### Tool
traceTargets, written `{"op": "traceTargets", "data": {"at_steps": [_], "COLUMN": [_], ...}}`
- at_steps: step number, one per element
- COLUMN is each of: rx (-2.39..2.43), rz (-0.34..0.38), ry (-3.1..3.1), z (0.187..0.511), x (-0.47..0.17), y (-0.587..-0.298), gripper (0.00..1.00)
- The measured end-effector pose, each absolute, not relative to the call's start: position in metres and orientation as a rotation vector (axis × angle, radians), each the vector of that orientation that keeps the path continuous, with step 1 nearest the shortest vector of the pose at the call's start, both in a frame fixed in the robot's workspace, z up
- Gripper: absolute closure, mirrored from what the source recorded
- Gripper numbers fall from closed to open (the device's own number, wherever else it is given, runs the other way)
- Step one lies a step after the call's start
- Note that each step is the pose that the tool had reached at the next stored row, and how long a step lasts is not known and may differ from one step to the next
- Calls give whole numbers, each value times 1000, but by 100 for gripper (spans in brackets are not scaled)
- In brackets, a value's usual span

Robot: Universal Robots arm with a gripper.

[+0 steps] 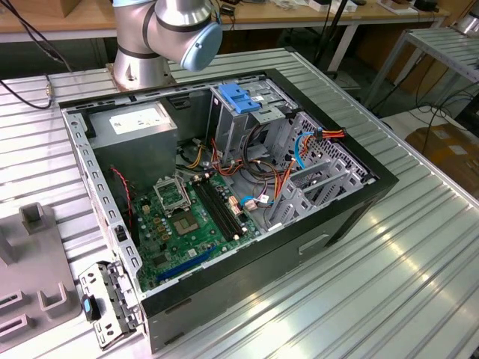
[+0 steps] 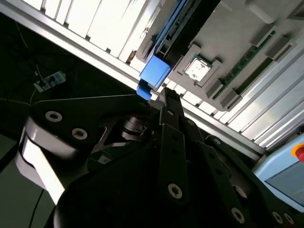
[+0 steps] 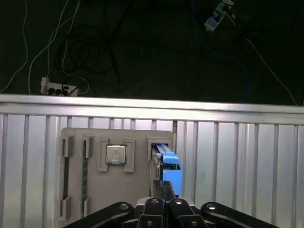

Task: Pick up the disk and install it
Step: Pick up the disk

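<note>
Step in hand: pick-up, not yet complete. The disk (image 3: 166, 165) stood on edge in 1 slot of the grey moulded tray (image 3: 95, 190) on the ribbed metal bench (image 3: 237, 166), its smooth blue plastic rail facing the gripper (image 3: 164, 184). The fingers appeared pressed together just at that rail; contact could not be confirmed. In my judgement, lifting calls for a square, firm hold on the slim edge

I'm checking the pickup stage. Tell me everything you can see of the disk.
The disk stands on edge in a slot of the grey holder tray, beside the processor chip. A blue plastic carrier frames it, with a sliver of silver metal alongside. The tool sits right at its near end; contact cannot be told.
</note>
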State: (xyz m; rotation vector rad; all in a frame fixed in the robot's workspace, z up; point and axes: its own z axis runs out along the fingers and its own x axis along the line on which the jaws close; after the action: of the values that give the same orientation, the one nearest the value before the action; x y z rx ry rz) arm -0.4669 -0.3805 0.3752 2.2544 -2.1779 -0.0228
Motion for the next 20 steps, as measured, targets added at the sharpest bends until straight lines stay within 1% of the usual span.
{"op": "traceTargets", "data": {"at_steps": [8,12,13,15,16,17,20], "rx": [2250,2222,2216,2205,2200,2197,2196], "rz": [3,8,8,8,8,8,9], "ry": [-2205,-2237,-2243,-2253,-2258,-2262,-2264], "z": [370,364,362,359,357,355,350], "x": [-467,-468,-468,-468,-468,-468,-468], "y": [-379,-376,-375,-374,-373,-373,-372], "gripper": [89,64,64,53,53,46,46]}}
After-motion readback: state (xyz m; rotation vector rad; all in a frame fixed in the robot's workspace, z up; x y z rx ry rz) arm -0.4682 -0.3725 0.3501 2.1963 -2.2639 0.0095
